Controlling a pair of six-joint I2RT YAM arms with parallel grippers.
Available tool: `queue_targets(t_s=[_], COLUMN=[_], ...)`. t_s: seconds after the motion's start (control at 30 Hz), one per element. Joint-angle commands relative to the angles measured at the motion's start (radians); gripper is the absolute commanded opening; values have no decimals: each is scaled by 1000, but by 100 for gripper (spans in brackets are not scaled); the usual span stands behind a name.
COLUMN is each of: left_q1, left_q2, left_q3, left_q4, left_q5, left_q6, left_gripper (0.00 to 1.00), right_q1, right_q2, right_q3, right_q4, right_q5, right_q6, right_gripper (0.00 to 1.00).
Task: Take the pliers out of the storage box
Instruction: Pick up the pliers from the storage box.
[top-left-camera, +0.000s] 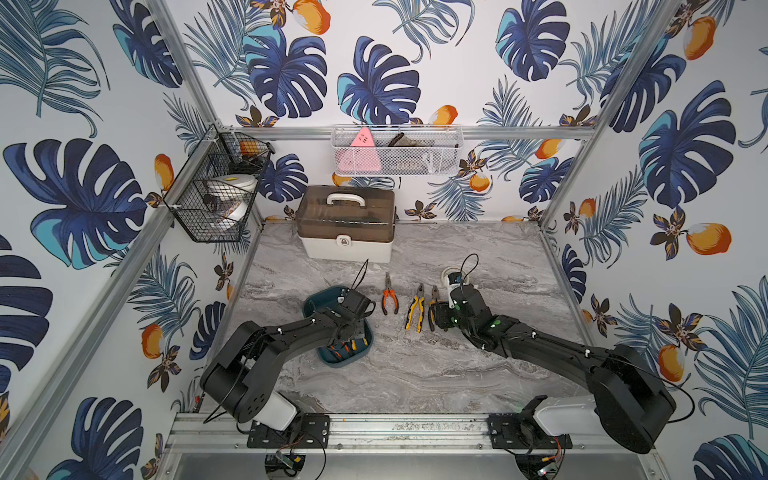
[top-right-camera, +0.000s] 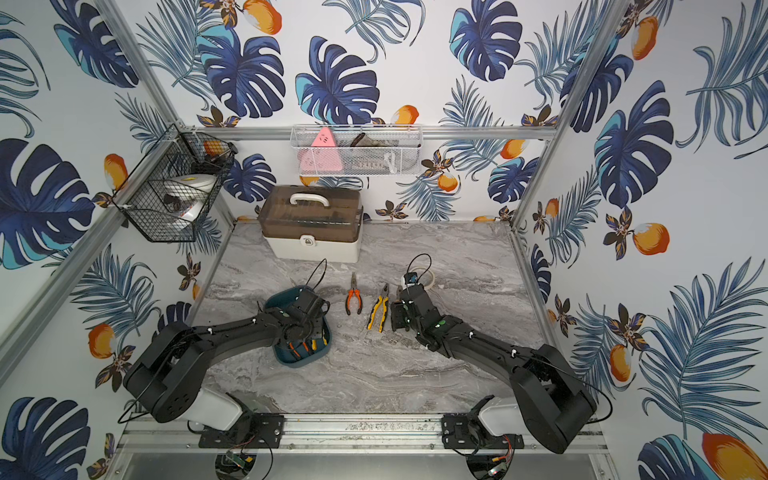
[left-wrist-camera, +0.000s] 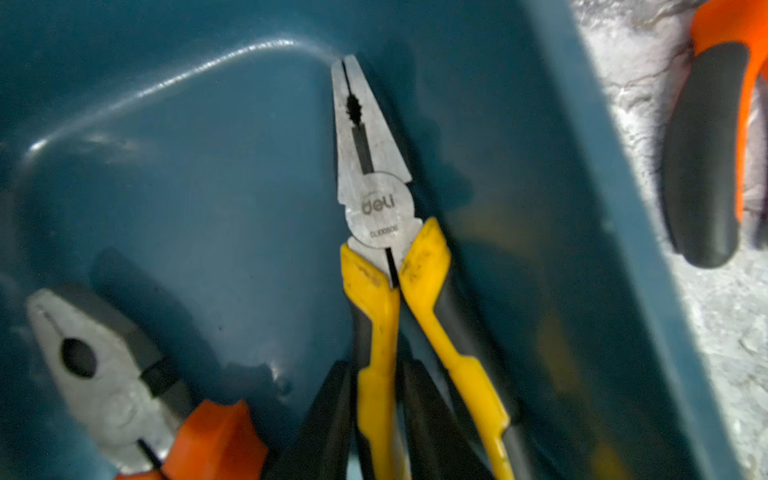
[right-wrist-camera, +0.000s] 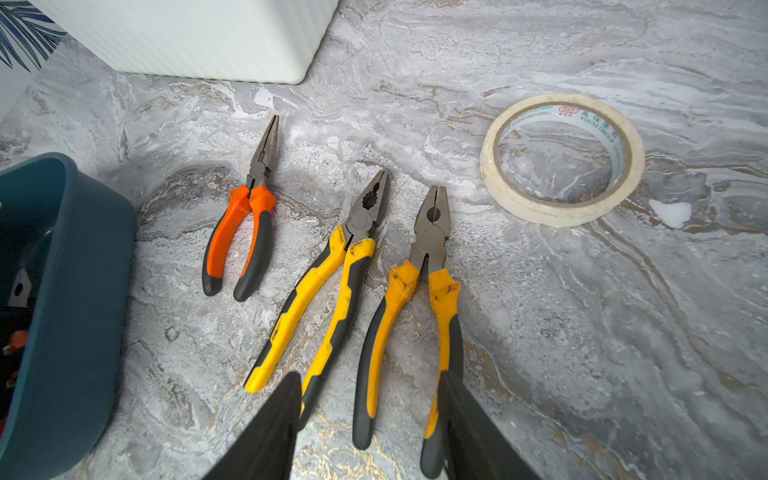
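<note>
The dark teal storage box lies left of centre in both top views, under my left arm. Two pliers lie in it: a yellow-handled pair and an orange-handled pair. In the left wrist view my left gripper is down inside the box, its black fingers pressed on either side of one yellow handle. Three pliers lie on the table to the right of the box: a long-nosed orange pair, a yellow pair and another yellow pair. My right gripper hangs open over that last pair's handles.
A white case with a brown lid stands at the back of the marble table. A roll of masking tape lies just beyond the right gripper. A black wire basket and a white mesh basket hang on the walls.
</note>
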Motion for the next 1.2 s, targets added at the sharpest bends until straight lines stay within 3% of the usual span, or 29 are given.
queue_targets(t_s=[0.0, 0.17, 0.47, 0.63, 0.7, 0.83, 0.97, 1.03, 1.17], left_q1=[-1, -2, -2, -2, -2, -8, -46, -71, -108], left_q2=[4, -29, -212, -309, -333, -335, -313, -292, -269], left_q3=[-7, -9, 39, 45, 33, 20, -4, -5, -4], left_q4=[-22, -18, -85, -32, 21, 94, 162, 172, 180], left_q5=[19, 20, -46, 2, 70, 191, 216, 210, 196], left_q6=[-9, -7, -7, 2, 15, 18, -1, -8, -18], left_gripper=[28, 0, 0, 0, 0, 0, 0, 0, 0], right_q1=[0, 0, -1, -2, -2, -2, 0, 11, 59], right_q2=[6, 13, 3, -42, -79, -86, -16, 24, 63], right_q3=[5, 7, 5, 3, 23, 100, 104, 89, 98], right_q4=[15, 15, 15, 2, -26, -69, 68, 168, 208], right_q5=[-10, -14, -21, -61, -124, -398, -664, -736, -732], right_q6=[12, 12, 12, 43, 95, 196, 358, 440, 465], right_gripper=[56, 56, 56, 55, 56, 56, 56, 57, 59])
